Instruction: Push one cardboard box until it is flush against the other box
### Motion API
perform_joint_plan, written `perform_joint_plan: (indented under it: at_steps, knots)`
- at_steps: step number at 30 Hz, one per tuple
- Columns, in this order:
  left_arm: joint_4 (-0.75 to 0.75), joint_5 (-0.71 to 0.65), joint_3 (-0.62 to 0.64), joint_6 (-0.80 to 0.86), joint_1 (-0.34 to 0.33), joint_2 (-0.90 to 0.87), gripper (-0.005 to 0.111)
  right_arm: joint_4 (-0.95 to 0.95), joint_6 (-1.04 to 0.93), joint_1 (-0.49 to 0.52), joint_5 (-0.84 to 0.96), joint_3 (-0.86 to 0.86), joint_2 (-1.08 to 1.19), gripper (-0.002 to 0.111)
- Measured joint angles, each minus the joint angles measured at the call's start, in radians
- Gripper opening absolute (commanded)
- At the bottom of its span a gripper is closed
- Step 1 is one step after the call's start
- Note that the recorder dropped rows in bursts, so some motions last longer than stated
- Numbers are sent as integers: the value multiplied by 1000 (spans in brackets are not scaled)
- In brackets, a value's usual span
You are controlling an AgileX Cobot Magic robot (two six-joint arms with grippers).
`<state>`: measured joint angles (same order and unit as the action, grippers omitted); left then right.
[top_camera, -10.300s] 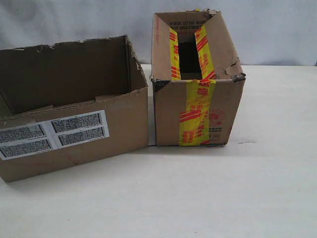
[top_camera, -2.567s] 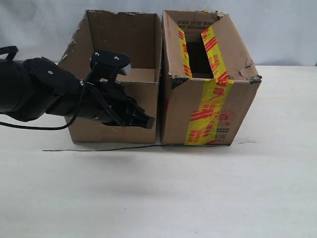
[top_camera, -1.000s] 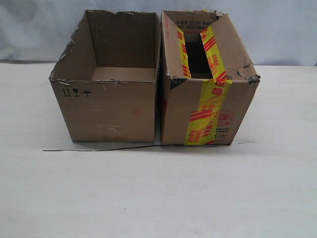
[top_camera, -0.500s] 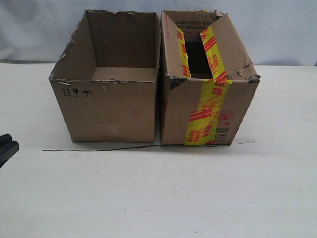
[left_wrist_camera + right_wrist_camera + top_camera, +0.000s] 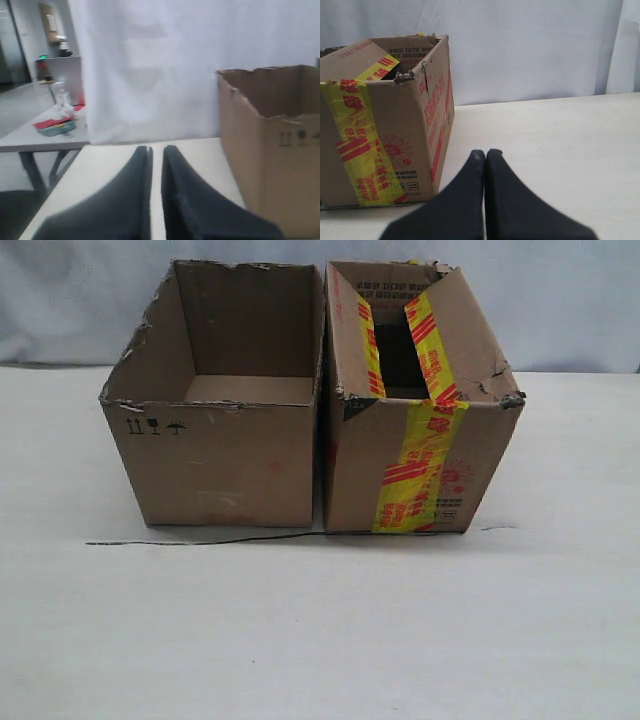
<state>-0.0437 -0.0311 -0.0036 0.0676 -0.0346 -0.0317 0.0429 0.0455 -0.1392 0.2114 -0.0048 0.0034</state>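
The plain cardboard box [image 5: 215, 465] with its ragged rim stands open-topped at the left, small black symbols on its front. The other box [image 5: 420, 455], with yellow-and-red tape, stands directly to its right; their facing sides meet at the rim, with a thin dark seam lower down. Neither arm shows in the exterior view. My left gripper [image 5: 156, 148] hovers over the table beside the plain box [image 5: 272, 165], fingers shut, holding nothing. My right gripper [image 5: 485, 152] is shut and empty, apart from the taped box [image 5: 380, 135].
A thin black line [image 5: 250, 538] runs along the white table [image 5: 320, 640] just in front of both boxes. A white backdrop hangs behind. In the left wrist view a separate grey table with small items [image 5: 55, 125] stands beyond the table's edge.
The black left gripper tip that showed at the exterior view's left edge half a second ago has gone out of view. Both boxes stay put.
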Motion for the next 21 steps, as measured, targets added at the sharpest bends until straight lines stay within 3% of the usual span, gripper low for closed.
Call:
perform_joint_plan:
  at_steps: [1,4,21]
  knots:
    - [0,-60,0,2,-52,21,0,0,0,0,0,0,0,0]
    - [0,-155,0,4,-99,28,0,0,0,0,0,0,0,0]
    - [0,-162,0,6,-105,29,0,0,0,0,2,0,0,0]
